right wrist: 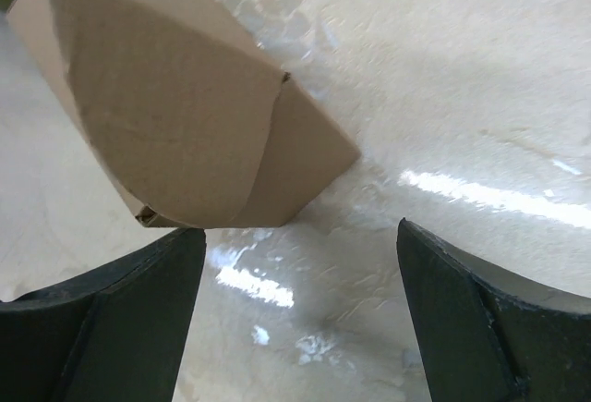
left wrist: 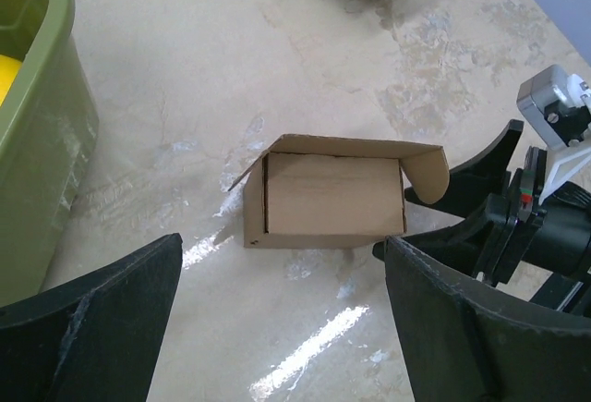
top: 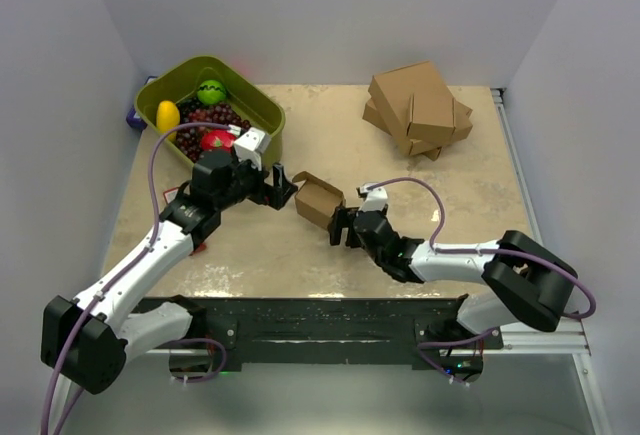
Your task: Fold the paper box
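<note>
Top external view, read left to right. A green bin of fruit stood at the table's far left corner. The left gripper was spread wide and held nothing, with its tips just beside the paper box. The box rested mid-table, partly erected, with its lid flap standing open. The right gripper was likewise parted and empty, close against the box's near right side. A stack of larger cartons lay well apart at the far right.

Hazards, as judged: the box was gripped by neither claw, so a push from one side alone would probably slide or spin it on the smooth tabletop. A pinch landing off a crease could dent a panel, and an untucked lid flap might spring up again. The two grippers stood near enough to collide across the box.
</note>
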### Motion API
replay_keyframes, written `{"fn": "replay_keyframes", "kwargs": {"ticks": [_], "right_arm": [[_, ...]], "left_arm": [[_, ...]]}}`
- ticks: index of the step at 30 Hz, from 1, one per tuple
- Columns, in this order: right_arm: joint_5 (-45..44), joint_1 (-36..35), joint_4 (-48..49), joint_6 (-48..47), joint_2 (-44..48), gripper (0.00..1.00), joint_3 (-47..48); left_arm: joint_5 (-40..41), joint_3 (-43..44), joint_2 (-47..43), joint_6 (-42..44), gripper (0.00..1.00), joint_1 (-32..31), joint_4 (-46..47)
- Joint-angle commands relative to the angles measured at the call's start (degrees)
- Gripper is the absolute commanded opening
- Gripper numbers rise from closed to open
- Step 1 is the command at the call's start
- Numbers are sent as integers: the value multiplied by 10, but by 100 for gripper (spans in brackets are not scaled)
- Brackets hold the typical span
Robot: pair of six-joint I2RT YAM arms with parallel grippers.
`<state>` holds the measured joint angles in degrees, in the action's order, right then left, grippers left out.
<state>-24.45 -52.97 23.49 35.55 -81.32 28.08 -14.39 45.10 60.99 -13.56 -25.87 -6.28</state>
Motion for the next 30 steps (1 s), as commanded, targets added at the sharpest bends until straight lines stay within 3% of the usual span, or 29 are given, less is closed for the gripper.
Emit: {"fn": "replay_keyframes", "kwargs": {"ticks": [1, 8, 16, 21, 30], "right_arm": [[-94, 11, -12, -8, 5, 87, 17], [-68, 37, -35, -62, 69, 87, 5], [-12, 52, -175, -100, 215, 87, 34], [39, 76, -248, -85, 197, 79, 105], [74, 76, -258, -87, 122, 66, 180]], "left_arm": [[0, -3, -6, 20, 94, 7, 16], [-27, -12, -4, 22, 94, 7, 29], [-18, 21, 63, 39, 91, 7, -12], [-4, 56, 111, 39, 89, 6, -21], [0, 86, 177, 40, 86, 6, -7]]}}
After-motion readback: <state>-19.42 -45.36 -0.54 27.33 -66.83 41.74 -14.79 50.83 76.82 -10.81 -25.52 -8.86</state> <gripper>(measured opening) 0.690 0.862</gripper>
